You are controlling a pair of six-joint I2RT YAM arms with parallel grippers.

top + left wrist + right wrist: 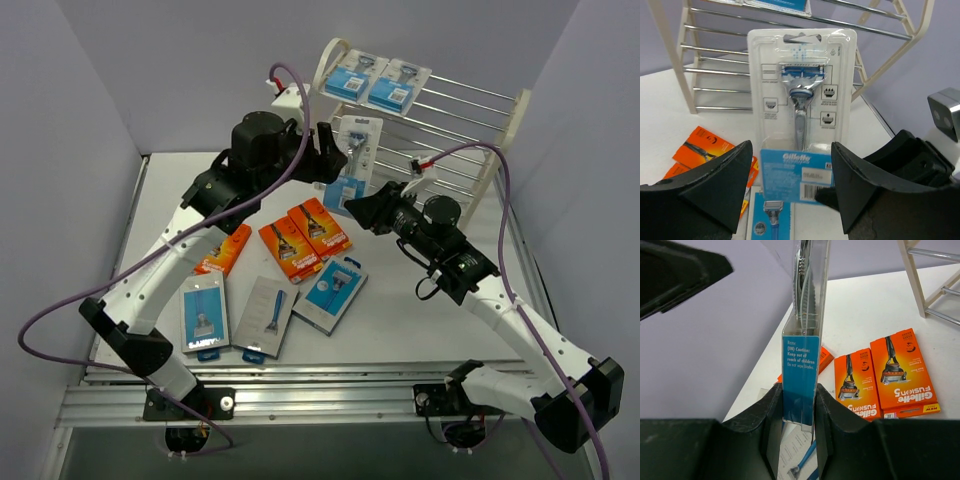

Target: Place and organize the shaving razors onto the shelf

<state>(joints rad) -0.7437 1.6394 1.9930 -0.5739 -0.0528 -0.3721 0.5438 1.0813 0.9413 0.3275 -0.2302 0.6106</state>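
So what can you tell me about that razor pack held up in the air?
The Gillette blister pack is clear plastic on white card, with a blue band and barcode label at its bottom. One blue-grey razor sits inside, head up. It stands upright before the shelf, bottom edge pinched by the right gripper.

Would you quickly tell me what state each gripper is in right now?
Left gripper: open, holding nothing.
Right gripper: closed on the bottom edge of an upright razor pack.
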